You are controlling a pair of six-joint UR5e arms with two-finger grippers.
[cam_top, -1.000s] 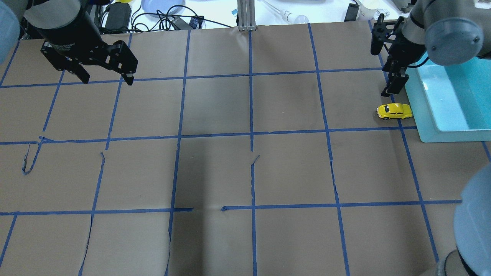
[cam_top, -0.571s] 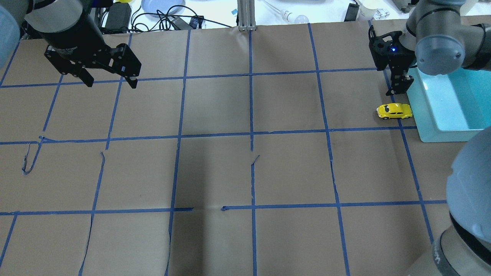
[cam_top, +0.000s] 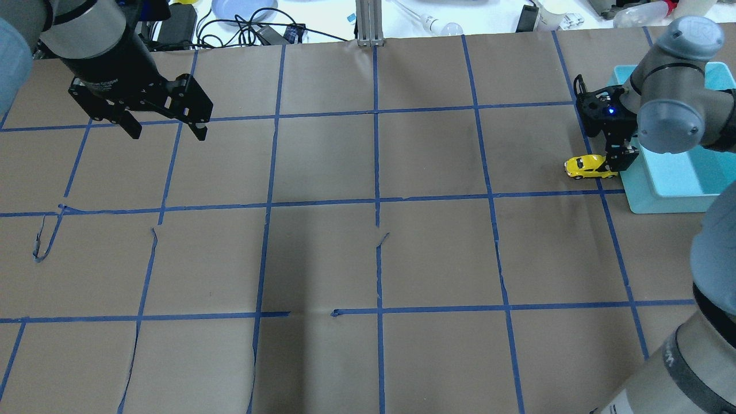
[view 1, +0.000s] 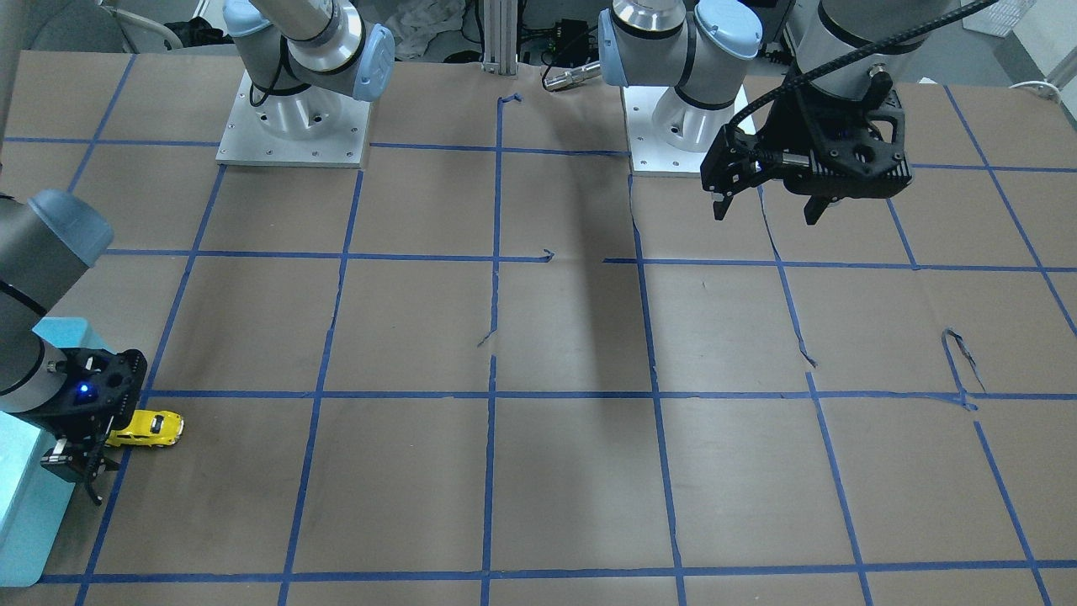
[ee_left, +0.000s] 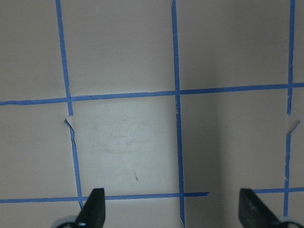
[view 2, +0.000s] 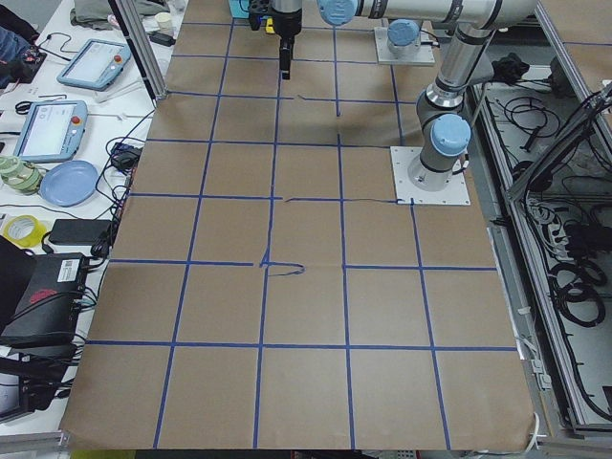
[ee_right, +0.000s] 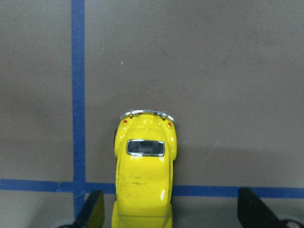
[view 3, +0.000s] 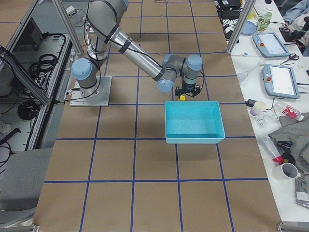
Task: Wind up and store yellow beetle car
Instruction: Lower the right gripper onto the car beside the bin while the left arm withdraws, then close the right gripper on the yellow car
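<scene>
Left gripper (cam_top: 168, 133) hangs above the counter (cam_top: 368, 259) at the far left, well apart from everything else. Its jaws are spread wide and hold nothing; the left wrist view shows only brown paper and blue tape (ee_left: 176, 142) lines between the two tips.

The middle of the counter is brown paper with a blue tape grid, torn in a few spots.

The yellow beetle car (cam_top: 586, 166) sits on the counter at the right, wheels down, just beside the long wall of the teal bin (cam_top: 661, 202) and outside it. Its body lies across one tape line, near a grid crossing. The silvery bumper end points away from the bin.

Right gripper (cam_top: 620, 162) is low over the car's bin-side end. Jaws are spread, one tip on each side of the car. In the right wrist view the car (ee_right: 145, 166) is close to one tip, well clear of the other, with a gap on both sides. Nothing is gripped. A blue light shows on the gripper body.
</scene>
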